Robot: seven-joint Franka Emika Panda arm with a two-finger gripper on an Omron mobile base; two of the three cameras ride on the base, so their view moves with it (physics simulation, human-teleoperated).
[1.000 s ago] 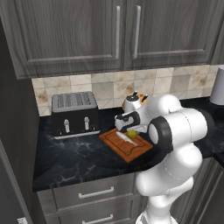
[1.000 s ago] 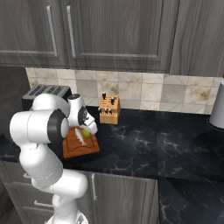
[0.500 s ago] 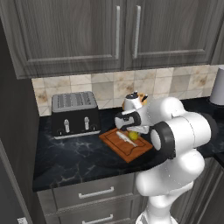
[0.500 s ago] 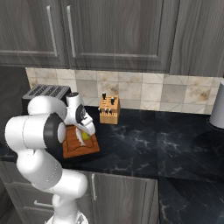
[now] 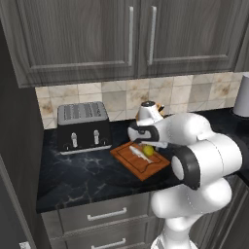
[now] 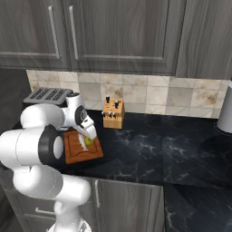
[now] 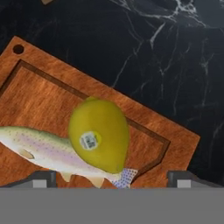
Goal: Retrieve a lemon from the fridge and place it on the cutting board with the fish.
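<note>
The yellow lemon (image 7: pixel 99 133) lies on the reddish-brown cutting board (image 7: pixel 39 100), resting against the tail end of the pale speckled fish (image 7: pixel 39 148). My gripper (image 7: pixel 113 177) hangs just above them, open, with a finger on either side of the lemon and clear of it. In the left base view the lemon (image 5: pixel 149 151) and fish (image 5: pixel 137 153) sit on the board (image 5: pixel 141 168) under the gripper (image 5: pixel 146 144). In the right base view the lemon (image 6: pixel 89 141) lies on the board (image 6: pixel 74 152) below the gripper (image 6: pixel 89 134). The fridge is out of view.
A dark toaster (image 5: pixel 82 126) stands on the black marble counter (image 5: pixel 82 175) left of the board. A tan knife block (image 6: pixel 113 114) is against the tiled wall behind it. A grey cylinder (image 6: pixel 225 115) stands far right. Dark wall cabinets (image 5: pixel 97 34) hang overhead.
The elbow has swung lower and outward, and the hand has eased up off the lemon. The lemon stays on the board beside the fish.
</note>
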